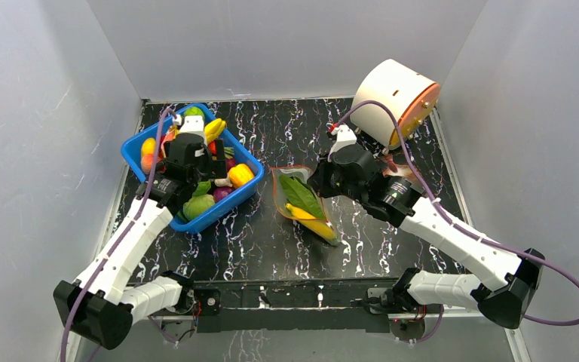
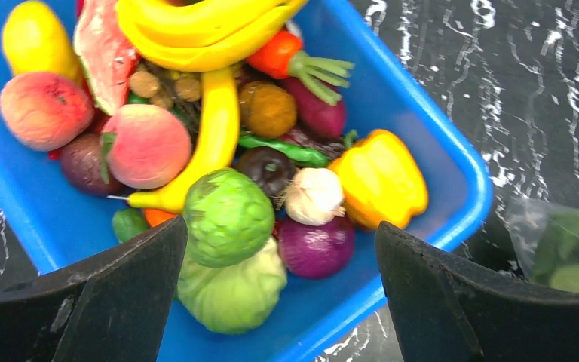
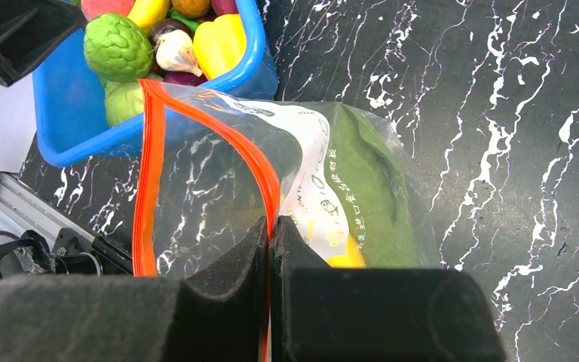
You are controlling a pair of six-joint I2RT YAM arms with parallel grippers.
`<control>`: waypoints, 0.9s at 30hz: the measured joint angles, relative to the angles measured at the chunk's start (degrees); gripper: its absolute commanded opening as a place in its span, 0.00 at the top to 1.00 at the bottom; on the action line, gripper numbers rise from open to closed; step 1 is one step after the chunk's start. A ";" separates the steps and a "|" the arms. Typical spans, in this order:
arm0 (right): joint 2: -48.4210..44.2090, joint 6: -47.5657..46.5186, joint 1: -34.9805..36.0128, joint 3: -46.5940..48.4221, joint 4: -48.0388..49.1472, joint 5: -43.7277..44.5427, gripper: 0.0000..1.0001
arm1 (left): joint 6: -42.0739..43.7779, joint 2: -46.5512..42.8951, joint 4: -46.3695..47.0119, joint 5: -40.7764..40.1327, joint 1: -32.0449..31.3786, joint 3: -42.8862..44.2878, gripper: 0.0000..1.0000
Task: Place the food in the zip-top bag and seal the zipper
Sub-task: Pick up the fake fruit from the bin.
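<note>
A dark marbled desk [image 1: 392, 143] is seen carrying a blue basket [image 1: 130, 151] at the left and a white drum [image 1: 388, 94] at the far right corner. The basket is heaped with toy food [image 2: 226, 215]: bananas, peaches, a yellow bell pepper [image 2: 381, 177] and green and purple pieces.

The zip-top bag [image 1: 305, 205] is held up over the middle of the desk, just right of the basket. Its long axis is set diagonally. The mouth is at the far-left end and is turned toward the basket, and the closed bottom is pointed toward the near right. Inside it a green leaf [image 1: 300, 192] and a yellow piece [image 1: 318, 226] can be made out.

The task is therefore judged only partly done. A little has been packed, most of the food is in the basket, and sealing is not yet begun. The zipper [image 3: 151, 173] is shown gaping, its two strips parted into a loop.

The jaws of the right gripper [image 3: 270, 241] are pressed together on one strip of the zipper, so the mouth is held up and open. The jaws of the left gripper [image 2: 279, 264] are spread wide over the basket with nothing held between them.
</note>
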 measured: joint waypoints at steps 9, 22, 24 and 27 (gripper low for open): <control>-0.09 0.00 0.00 0.00 0.00 0.00 1.00 | 0.02 0.24 0.09 2.78 6.67 -4.13 0.19; -0.09 0.00 0.00 -0.02 0.02 0.00 1.00 | 2.03 5.27 6.12 4.98 12.11 -9.31 0.26; -0.09 0.00 0.00 -0.02 0.02 0.00 1.00 | 2.69 5.60 7.13 6.10 12.72 -9.31 0.28; -0.09 0.00 0.00 -0.02 0.04 -0.02 1.00 | 3.48 6.21 7.69 7.32 13.38 -9.31 0.30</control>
